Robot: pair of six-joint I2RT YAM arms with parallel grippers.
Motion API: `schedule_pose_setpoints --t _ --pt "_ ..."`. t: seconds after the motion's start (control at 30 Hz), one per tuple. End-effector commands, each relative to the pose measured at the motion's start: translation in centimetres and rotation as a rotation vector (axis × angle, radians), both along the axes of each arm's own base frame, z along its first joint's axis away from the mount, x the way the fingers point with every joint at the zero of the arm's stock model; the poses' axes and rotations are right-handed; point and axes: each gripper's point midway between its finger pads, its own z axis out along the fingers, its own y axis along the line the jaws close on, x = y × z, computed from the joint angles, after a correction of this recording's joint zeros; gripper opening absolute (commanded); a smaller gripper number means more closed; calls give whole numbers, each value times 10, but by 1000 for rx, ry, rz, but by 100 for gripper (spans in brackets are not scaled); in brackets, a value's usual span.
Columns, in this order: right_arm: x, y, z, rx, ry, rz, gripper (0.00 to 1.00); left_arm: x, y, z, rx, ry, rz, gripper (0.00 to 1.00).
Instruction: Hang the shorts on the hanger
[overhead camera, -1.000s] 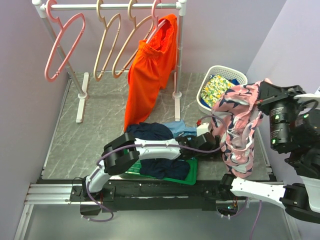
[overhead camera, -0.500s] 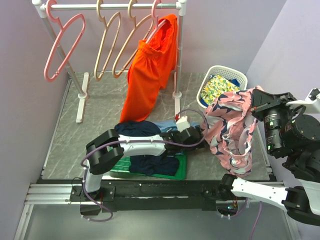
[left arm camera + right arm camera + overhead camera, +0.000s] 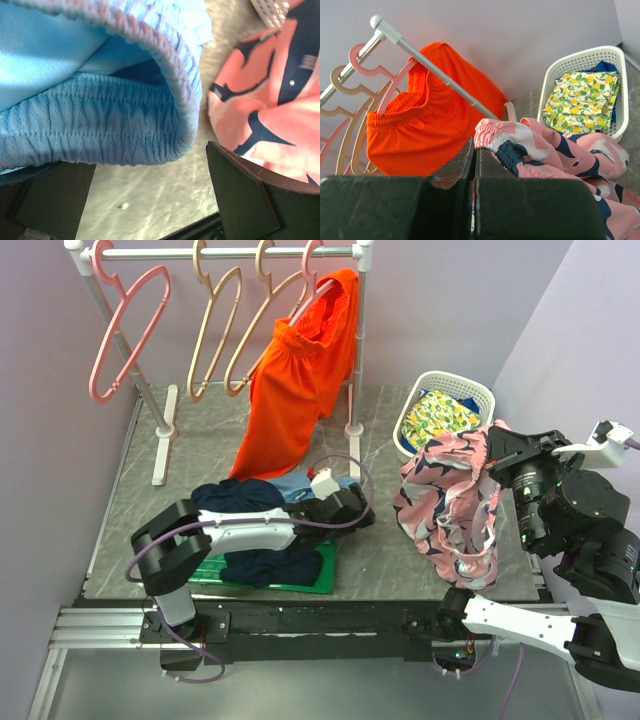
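marble table point(image 3: 200, 455) below; shorts point(image 3: 450, 505) clamped between right jaws

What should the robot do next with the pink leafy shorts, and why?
Probably carry the shorts back and left toward the beige hanger on the rail. The right end effector is shut on their waistband, and they dangle near the white basket, far from that hanger.
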Motion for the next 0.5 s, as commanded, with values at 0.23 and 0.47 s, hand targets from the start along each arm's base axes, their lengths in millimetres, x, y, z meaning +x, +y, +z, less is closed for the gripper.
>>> schedule_pose_setpoints --t 0.23,0.47 --pt "6 16 -12 28 20 30 0 -2 107 -36 153 58 142 96" --pt "10 26 -18 22 35 46 0 0 155 -32 130 64 224 96"
